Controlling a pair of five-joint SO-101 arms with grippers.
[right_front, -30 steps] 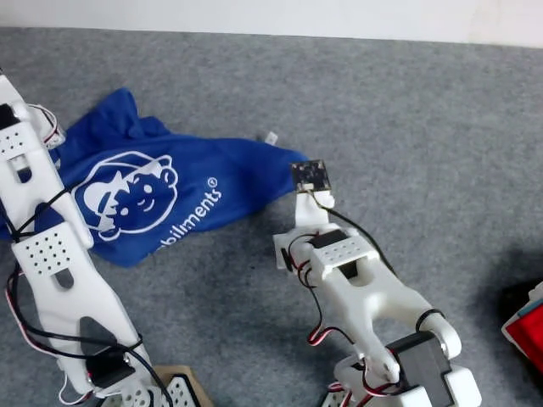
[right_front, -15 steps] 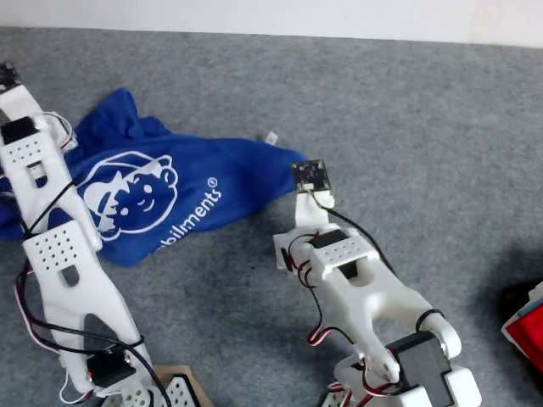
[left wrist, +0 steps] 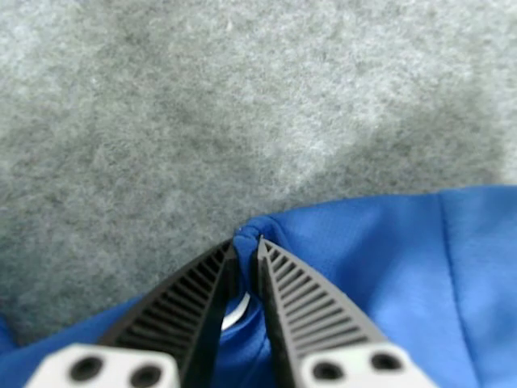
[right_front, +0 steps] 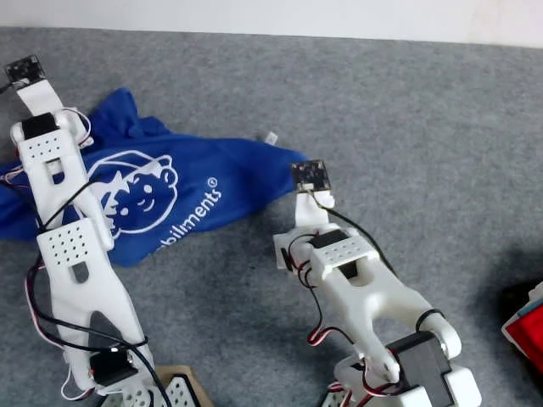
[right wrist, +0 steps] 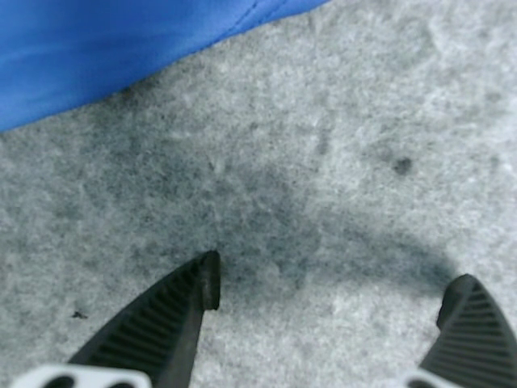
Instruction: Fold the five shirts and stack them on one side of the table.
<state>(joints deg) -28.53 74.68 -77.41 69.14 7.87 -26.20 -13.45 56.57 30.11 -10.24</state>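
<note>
Where one blue shirt point(right_front: 237, 174) lies, left fingers point(left wrist: 299, 315) tight on its edge, right fingers point(right wrist: 161, 315) wide apart.

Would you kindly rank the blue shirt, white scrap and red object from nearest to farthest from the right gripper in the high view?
1. blue shirt, beside the right gripper.
2. white scrap, by the shirt's far edge.
3. red object, far right edge.

Grey table point(right_front: 424, 119): upper right and centre right of the high view lie open, passage free. Blue shirt point(right_front: 195, 191) covers the upper left. Left arm point(right_front: 64, 246) runs down the left edge, across the shirt's left part. Right arm point(right_front: 356, 288) blocks the lower centre. Red object point(right_front: 528, 326) sits at the lower right edge.
</note>
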